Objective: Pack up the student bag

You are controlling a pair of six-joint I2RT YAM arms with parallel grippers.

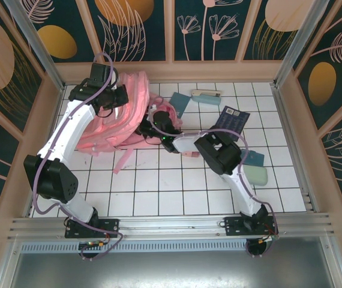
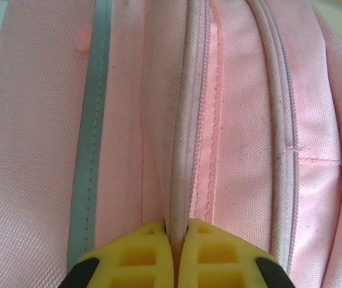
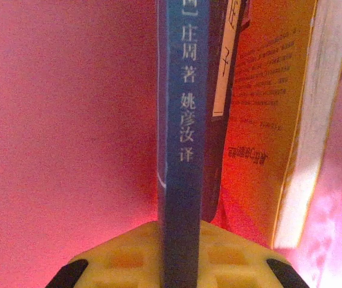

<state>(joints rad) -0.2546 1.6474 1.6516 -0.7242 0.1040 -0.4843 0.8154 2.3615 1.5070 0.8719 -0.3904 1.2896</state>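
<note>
The pink student bag [image 1: 114, 117] lies at the back left of the tiled table. My left gripper [image 2: 177, 231] is shut on a piped seam [image 2: 183, 150] beside the bag's zipper, pinching the pink fabric [image 2: 243, 120]. In the top view the left gripper [image 1: 108, 99] sits on the bag's upper side. My right gripper [image 3: 182, 231] is shut on the spine of a blue book [image 3: 183, 120] with white Chinese characters. It is surrounded by red-lit pink lining, inside the bag. An orange-covered book [image 3: 267, 120] stands just right of it. The right gripper [image 1: 153, 123] reaches into the bag's right-hand opening.
A dark blue book [image 1: 231, 122], a teal book [image 1: 180, 103] and a pale box-like item [image 1: 206, 96] lie behind and right of the bag. A pale green case [image 1: 256, 175] and a teal item [image 1: 252, 158] rest at the right. Walls enclose the table.
</note>
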